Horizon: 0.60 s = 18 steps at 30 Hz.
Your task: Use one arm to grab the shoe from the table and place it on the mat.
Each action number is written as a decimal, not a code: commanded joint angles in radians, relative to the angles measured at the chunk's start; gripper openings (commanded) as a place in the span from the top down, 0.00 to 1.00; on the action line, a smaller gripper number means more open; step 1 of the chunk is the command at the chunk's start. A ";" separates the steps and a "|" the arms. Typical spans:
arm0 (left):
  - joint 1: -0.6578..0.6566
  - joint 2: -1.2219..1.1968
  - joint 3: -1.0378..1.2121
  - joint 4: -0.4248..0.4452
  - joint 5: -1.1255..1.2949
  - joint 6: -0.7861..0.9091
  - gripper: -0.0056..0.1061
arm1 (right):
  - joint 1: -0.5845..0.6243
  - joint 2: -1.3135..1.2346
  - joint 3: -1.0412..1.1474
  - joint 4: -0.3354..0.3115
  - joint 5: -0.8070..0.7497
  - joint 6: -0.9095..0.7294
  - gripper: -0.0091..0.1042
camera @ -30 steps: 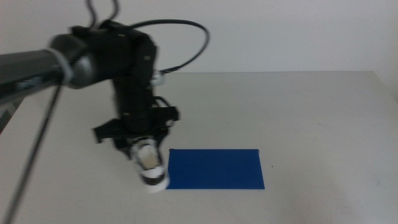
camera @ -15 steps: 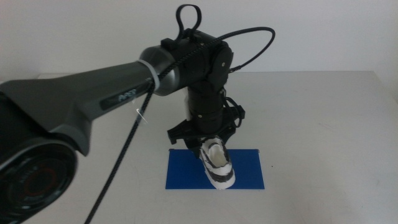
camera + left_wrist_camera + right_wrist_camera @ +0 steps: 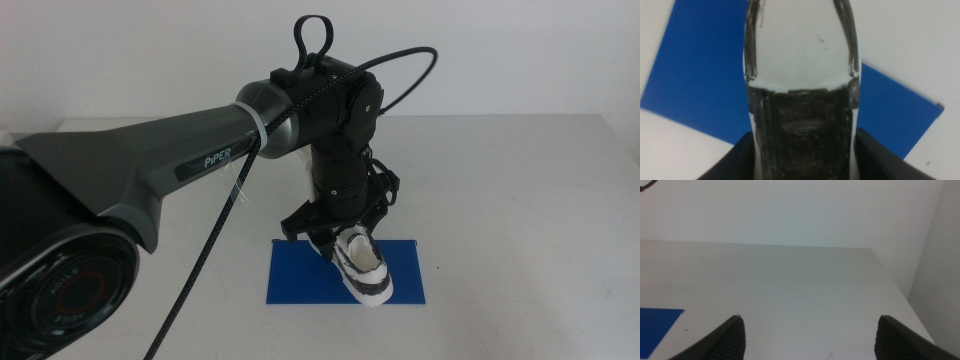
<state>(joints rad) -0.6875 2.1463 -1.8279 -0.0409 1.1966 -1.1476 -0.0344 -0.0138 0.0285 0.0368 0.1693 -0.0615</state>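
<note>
The black PiPER arm reaches in from the left over the dark-blue mat on the off-white table. My left gripper is shut on the white sneaker with black stripes and holds it by its middle, heel to the front and toe to the back, over the right half of the mat. In the left wrist view the shoe's upper fills the middle between the jaws, with the mat below it. My right gripper is open and empty, away from the mat, and does not show in the middle view.
The right part of the table stretches bare to its far edge and a white wall. A corner of the mat shows in the right wrist view. A black cable loops above the left arm's wrist.
My left gripper has carried the shoe to the right, from beside the mat's left edge to over the mat's right half, and the shoe has come lower.
</note>
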 commanded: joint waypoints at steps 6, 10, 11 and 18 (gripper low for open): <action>-0.002 -0.059 -0.033 -0.007 -0.007 -0.432 0.86 | -0.004 -0.021 -0.010 -0.008 -0.079 -0.013 0.33; -0.002 -0.059 -0.033 -0.007 -0.005 -0.684 0.86 | -0.004 -0.021 -0.010 -0.008 -0.079 -0.013 0.33; -0.002 -0.059 -0.033 -0.007 -0.004 -0.747 0.86 | -0.004 -0.021 -0.010 -0.008 -0.079 -0.013 0.33; -0.002 -0.053 -0.033 0.002 0.008 -0.971 0.86 | -0.004 -0.021 -0.010 -0.008 -0.079 -0.013 0.33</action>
<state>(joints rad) -0.6875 2.1553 -1.8287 -0.0428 1.2000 -2.0824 -0.0344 -0.0138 0.0285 0.0368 0.1693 -0.0615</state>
